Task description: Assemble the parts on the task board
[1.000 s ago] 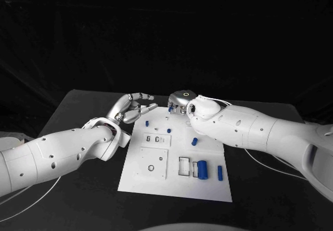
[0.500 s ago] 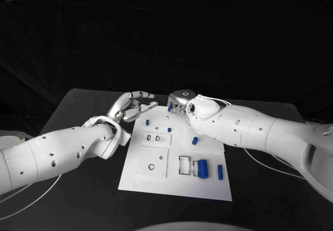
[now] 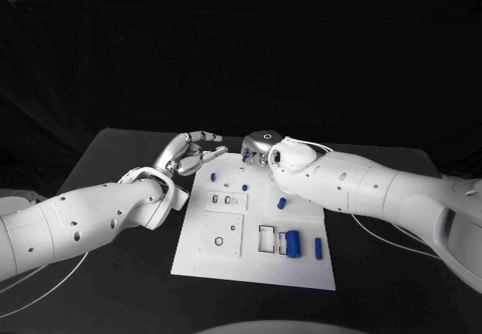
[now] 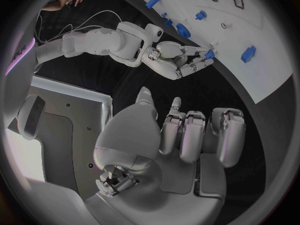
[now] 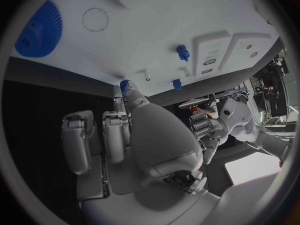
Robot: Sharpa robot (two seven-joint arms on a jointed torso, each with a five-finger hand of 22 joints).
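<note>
The white task board (image 3: 226,259) lies in the middle of the black table. Over its far edge my right hand (image 3: 259,147) pinches a small blue part (image 3: 244,158) between thumb and finger; the left wrist view shows that right hand (image 4: 181,60) and the blue part (image 4: 209,54) at its fingertips. My left hand (image 3: 193,154) hovers near the board's far left corner with its fingers apart and nothing in it. On the board are a small blue piece (image 3: 212,177), a peg (image 3: 244,188), another piece (image 3: 282,204), a large blue cylinder (image 3: 293,244) and a blue bar (image 3: 320,250).
A blue gear (image 5: 39,29) rests on the board (image 5: 156,25) in the right wrist view. Rectangular slots (image 3: 266,239) and a round hole (image 3: 219,243) are cut into the near half of the board. Bare black table lies on both sides.
My right hand has shifted slightly to the left, still holding the blue part. My left hand has stayed where it was. The parts on the board lie as before.
</note>
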